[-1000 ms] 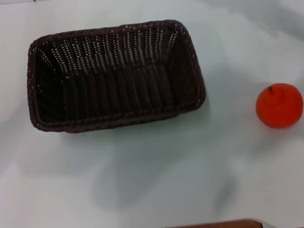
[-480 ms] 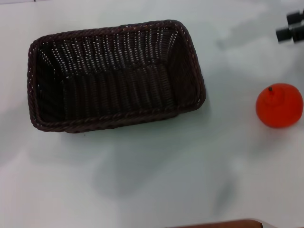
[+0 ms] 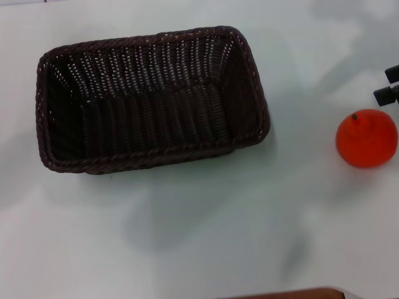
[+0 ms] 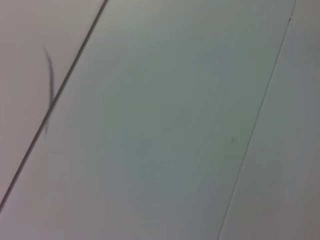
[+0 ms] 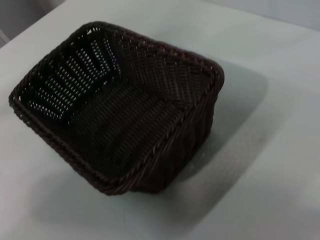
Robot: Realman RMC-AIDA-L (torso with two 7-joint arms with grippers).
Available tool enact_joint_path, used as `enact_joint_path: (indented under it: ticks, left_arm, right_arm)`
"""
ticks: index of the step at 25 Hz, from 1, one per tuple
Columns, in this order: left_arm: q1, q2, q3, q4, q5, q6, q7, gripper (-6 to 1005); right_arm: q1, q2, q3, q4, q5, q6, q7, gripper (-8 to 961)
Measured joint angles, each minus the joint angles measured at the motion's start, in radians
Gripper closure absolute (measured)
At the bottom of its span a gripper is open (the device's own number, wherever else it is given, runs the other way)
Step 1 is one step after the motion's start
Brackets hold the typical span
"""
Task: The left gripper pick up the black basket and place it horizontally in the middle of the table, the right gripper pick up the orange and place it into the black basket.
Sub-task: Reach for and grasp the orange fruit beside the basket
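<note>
The black basket (image 3: 149, 99) lies lengthwise across the white table (image 3: 187, 237), left of centre, empty inside. It also shows in the right wrist view (image 5: 120, 105). The orange (image 3: 366, 137) sits on the table at the right, well apart from the basket. My right gripper (image 3: 389, 86) shows only as small dark finger pieces at the right edge, just beyond the orange and above it. My left gripper is out of view; the left wrist view shows only pale flat panels with thin seams.
A brown strip (image 3: 287, 294) shows at the near edge of the head view. Soft shadows lie on the table in front of the basket.
The right gripper's dark pieces came in at the top right half a second ago and have now moved down toward the orange. Basket and orange have not moved.
</note>
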Motion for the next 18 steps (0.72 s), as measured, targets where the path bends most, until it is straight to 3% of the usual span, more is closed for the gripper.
enact_joint_path:
  ticks: [18]
  left_arm:
    - [-0.025, -0.001, 0.0, -0.028, 0.0, -0.002, -0.006, 388]
  right_arm:
    - [-0.007, 0.02, -0.067, 0.048, -0.104, 0.082, -0.009, 253]
